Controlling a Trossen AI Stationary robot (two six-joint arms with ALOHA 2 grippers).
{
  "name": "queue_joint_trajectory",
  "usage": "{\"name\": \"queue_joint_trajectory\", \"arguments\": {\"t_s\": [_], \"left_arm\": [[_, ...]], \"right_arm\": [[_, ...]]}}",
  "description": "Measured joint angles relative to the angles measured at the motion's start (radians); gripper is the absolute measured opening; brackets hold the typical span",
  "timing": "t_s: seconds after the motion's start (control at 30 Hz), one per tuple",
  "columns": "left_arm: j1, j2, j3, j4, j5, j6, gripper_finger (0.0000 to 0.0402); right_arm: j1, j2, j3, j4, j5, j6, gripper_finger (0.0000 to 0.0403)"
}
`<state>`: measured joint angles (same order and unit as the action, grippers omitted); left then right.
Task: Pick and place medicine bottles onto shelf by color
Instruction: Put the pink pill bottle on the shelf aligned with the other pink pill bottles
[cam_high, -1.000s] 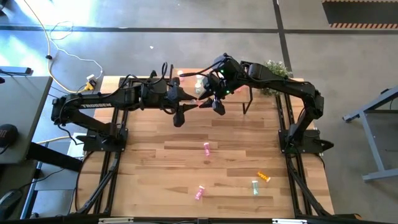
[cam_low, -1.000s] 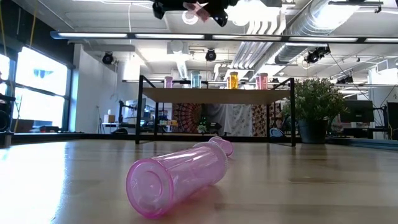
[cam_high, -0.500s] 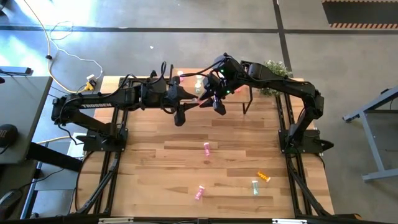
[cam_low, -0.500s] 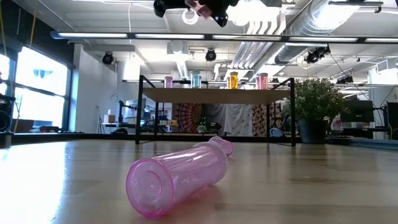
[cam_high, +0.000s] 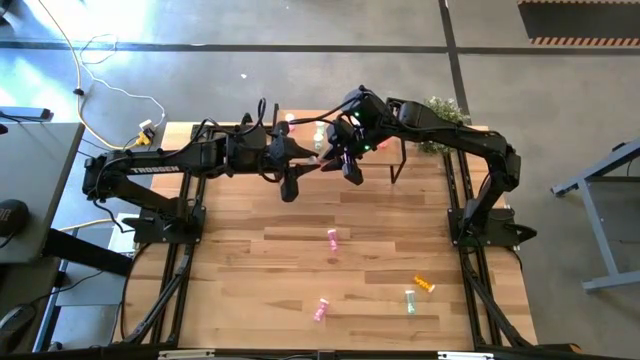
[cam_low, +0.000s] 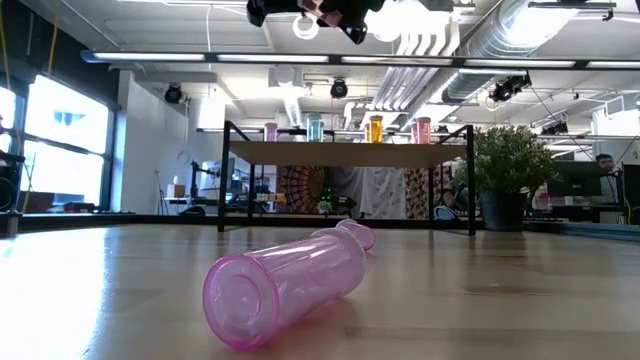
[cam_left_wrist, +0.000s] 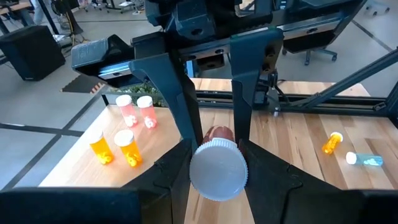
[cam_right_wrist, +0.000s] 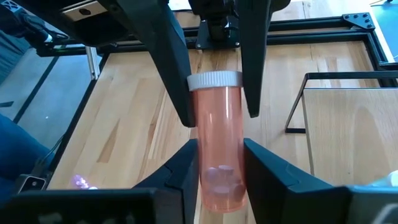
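Note:
A salmon-red medicine bottle (cam_high: 322, 164) with a white cap hangs level, high above the table, just on the near side of the shelf (cam_high: 372, 137). My left gripper (cam_high: 312, 165) and my right gripper (cam_high: 331, 162) face each other, each shut on one end of it. On the shelf board (cam_low: 345, 153) stand a pink bottle (cam_low: 271, 131), a pale green bottle (cam_low: 315, 127), an orange bottle (cam_low: 374, 128) and a salmon-red bottle (cam_low: 421, 129). In the left wrist view, two salmon-red bottles (cam_left_wrist: 137, 110) and two orange bottles (cam_left_wrist: 115, 147) stand there. My left gripper pinches the bottle's white cap (cam_left_wrist: 217, 172) between its two fingers, coming level from the table's left and along the bottle. The bottle is clear of table and shelf. My right gripper pinches the bottle's body near its base end (cam_right_wrist: 219, 177) between its two fingers, coming from the table's right and along the bottle. The bottle lies level between the two grippers.
Loose bottles lie on the table: a pink one (cam_high: 332, 239) in the middle, another pink one, which is close in the low view (cam_low: 290, 285), a green one (cam_high: 410, 300) and an orange one (cam_high: 425, 285) near the front. A potted plant (cam_high: 441, 110) stands at the far right.

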<state>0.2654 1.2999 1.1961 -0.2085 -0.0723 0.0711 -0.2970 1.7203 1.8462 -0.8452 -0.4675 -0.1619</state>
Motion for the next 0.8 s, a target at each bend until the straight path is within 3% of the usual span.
{"name": "queue_joint_trajectory", "arguments": {"t_s": [0.47, 0.8], "left_arm": [[0.003, 0.0, 0.0, 0.019, -0.008, -0.014, 0.0123], [0.004, 0.0, 0.0, 0.026, -0.051, -0.063, 0.0211]], "right_arm": [[0.0, -0.001, 0.0, 0.004, -0.004, 0.008, 0.0086], [0.0, -0.001, 0.0, -0.024, 0.053, 0.043, 0.0086]]}}
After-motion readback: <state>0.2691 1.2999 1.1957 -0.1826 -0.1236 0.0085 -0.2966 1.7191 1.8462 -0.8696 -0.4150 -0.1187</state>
